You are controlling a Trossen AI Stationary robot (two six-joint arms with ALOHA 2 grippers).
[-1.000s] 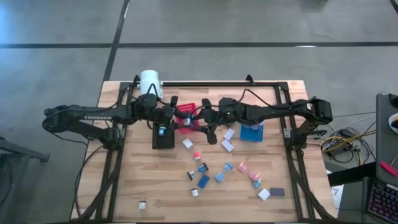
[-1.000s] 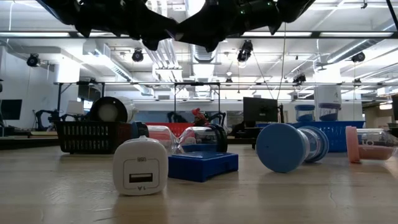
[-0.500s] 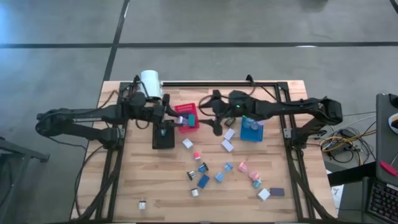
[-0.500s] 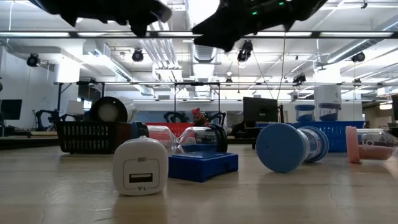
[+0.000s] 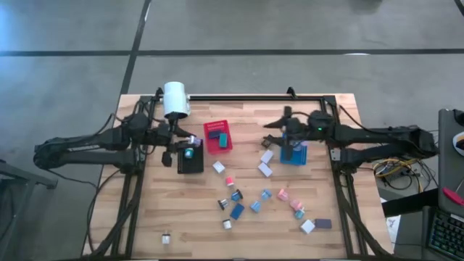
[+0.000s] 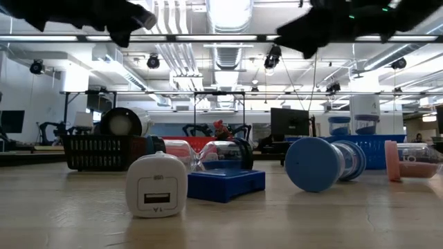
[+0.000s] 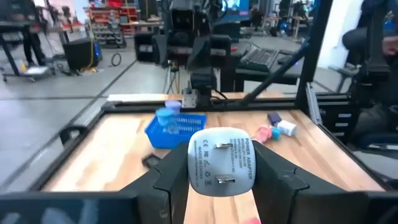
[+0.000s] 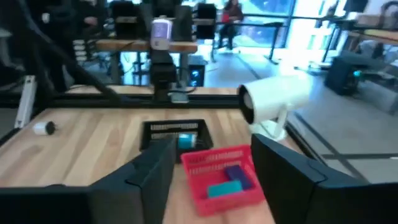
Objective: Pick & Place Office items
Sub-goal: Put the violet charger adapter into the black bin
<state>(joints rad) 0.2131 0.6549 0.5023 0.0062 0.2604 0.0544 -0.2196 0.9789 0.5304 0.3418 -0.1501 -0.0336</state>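
Note:
My left gripper (image 5: 188, 139) hangs over the far end of the black bin (image 5: 191, 159), shut on a white plug adapter (image 7: 222, 163) whose two-pronged face looks back at the wrist. My right gripper (image 5: 272, 133) hangs open over the table between the red bin (image 5: 218, 136) and the blue bin (image 5: 293, 152), with nothing between its fingers (image 8: 149, 177). The red bin holds a dark block and a teal block. More office items, white, pink and blue, lie scattered on the near half of the table (image 5: 254, 199). My left gripper pinches the white plug adapter by its two opposite sides (image 7: 191, 167), one finger (image 7: 168, 183) on each. The fingers lie about level and point toward the table's right edge. The adapter is lifted clear, well above the table.
A big white cylinder (image 5: 175, 98) stands at the far left corner beside my left arm. A small white piece (image 5: 166, 236) lies near the front left edge. In the low view a white charger (image 6: 156, 185), a blue block (image 6: 226, 183) and a blue spool (image 6: 318, 163) lie nearest the front edge.
Both grippers hung close together over the red bin and have drawn apart, staying high: the left toward the table's left edge, still holding the adapter, the right toward the right edge. The red bin, covered by the grippers before, now shows in full.

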